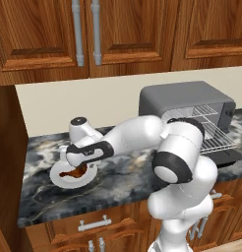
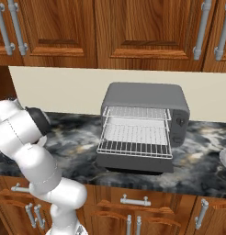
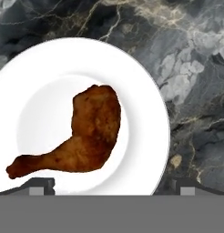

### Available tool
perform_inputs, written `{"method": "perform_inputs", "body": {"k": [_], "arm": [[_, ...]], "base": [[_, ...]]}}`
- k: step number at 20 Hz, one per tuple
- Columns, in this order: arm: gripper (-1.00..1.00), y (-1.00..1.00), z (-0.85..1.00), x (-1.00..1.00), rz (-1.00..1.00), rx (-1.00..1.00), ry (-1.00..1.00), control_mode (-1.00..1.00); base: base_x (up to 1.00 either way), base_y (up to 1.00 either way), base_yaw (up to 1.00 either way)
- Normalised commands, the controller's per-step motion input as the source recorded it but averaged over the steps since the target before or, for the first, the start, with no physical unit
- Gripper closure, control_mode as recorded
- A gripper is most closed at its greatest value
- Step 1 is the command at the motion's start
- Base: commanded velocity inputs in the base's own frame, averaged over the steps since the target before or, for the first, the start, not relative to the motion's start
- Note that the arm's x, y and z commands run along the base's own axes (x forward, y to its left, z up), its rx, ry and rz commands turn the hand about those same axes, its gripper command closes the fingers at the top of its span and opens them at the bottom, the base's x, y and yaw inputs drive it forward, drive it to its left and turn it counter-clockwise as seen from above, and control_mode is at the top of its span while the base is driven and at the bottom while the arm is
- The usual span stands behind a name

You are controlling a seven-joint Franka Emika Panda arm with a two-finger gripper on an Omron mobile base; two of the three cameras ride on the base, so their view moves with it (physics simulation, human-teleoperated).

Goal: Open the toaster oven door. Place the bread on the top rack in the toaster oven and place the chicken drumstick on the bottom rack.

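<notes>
Chicken drumstick (image 3: 89, 134) sits centre-left of the hand view, lying flat on a white plate (image 3: 145, 91), fat end toward frame centre, thin bone tapering to the lower left. In the left base view I see it as a dark brown patch (image 1: 77, 171) under the hand at left-centre frame.

Gripper (image 3: 111, 184) hangs right over the plate, jaws spread wide, nothing between them, tips at the bottom edge of the hand view either side of the drumstick. No contact as far as I can tell.

I read the step as the drumstick pick. Next move: drop down, straddle the meaty part, close, then carry it right to the bottom rack (image 2: 134, 148).

Toaster oven (image 2: 144, 98) is centre of the right base view, toaster oven door (image 2: 133, 165) already folded down flat. Both wire racks look bare; I can't find the bread, so can't say where that half stands.

Surface is a dark marbled stone counter (image 2: 78, 147), beige backsplash (image 2: 59, 89) behind, wood cabinets (image 2: 133, 27) above and below.
</notes>
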Motion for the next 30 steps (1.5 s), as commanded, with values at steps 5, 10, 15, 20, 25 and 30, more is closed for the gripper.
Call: {"method": "perform_inputs", "body": {"k": [5,10,15,20,25,30], "arm": [[-1.00,0.01,-0.10,0.04,0.00,-0.02,0.00,-1.00],[-1.00,0.00,-0.15,0.09,0.00,0.00,0.00,-1.00],[-1.00,0.00,-0.12,0.19,0.00,0.00,0.00,-1.00],[-1.00,0.05,-0.13,0.20,0.00,0.00,0.00,-1.00],[-1.00,0.15,-0.11,0.19,0.00,0.00,0.00,-1.00],[-1.00,0.10,-0.18,0.09,0.00,0.00,0.00,-1.00]], "base": [[0.00,0.00,0.00],[0.00,0.00,0.00],[0.00,0.00,0.00],[0.00,0.00,0.00],[0.00,0.00,0.00],[0.00,0.00,0.00]]}}
